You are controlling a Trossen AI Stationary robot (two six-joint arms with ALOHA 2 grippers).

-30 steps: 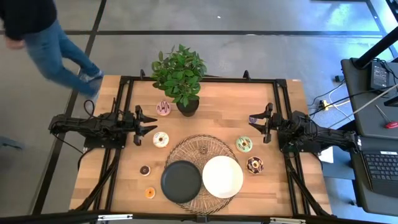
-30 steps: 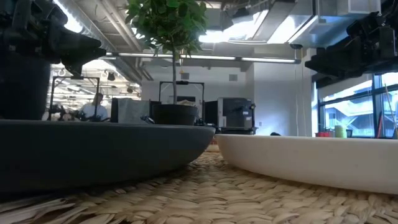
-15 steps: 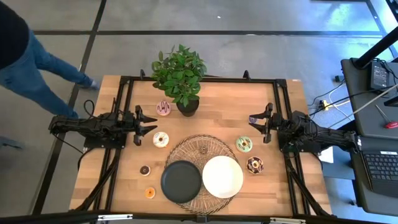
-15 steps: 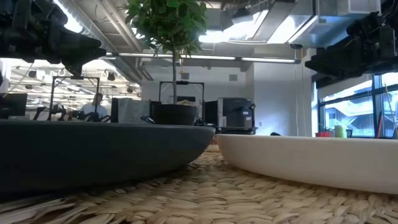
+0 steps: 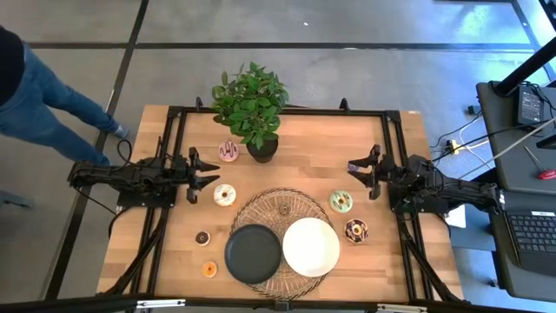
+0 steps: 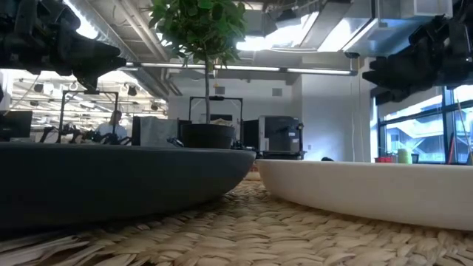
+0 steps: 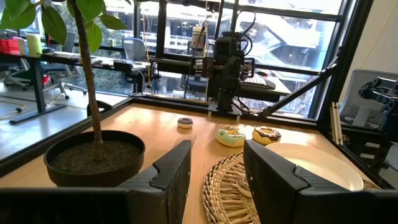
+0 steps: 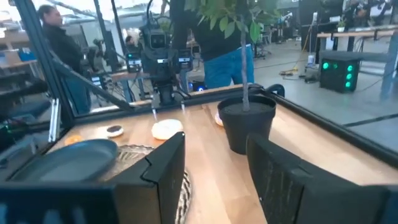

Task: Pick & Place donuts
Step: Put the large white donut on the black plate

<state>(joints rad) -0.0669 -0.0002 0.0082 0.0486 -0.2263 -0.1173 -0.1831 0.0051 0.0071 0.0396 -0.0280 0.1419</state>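
The donuts lie flat on the wooden table. In the high view, a pink one (image 5: 228,151) and a cream one (image 5: 225,195) sit near my left gripper (image 5: 207,169). A mint one (image 5: 340,202) and a sprinkled chocolate one (image 5: 355,230) sit near my right gripper (image 5: 360,171). A brown mini (image 5: 202,237) and an orange mini (image 5: 209,269) lie toward the near left. Another mini (image 5: 284,209) rests on the woven mat. Both grippers are open and hover above the table, touching nothing. My left gripper (image 7: 217,168) faces the mint donut (image 7: 231,135). My right gripper (image 8: 214,168) faces the pink donut.
A round woven mat (image 5: 280,202) carries a black plate (image 5: 254,253) and a white plate (image 5: 310,246). A potted plant (image 5: 252,109) stands at the far middle. A black frame runs along the table's edges. A person's legs (image 5: 52,104) show beside the far left corner.
In the low view my right arm has tipped slightly and sits a little lower. The person at the far left corner has stepped along the table's left side. No donut has moved.
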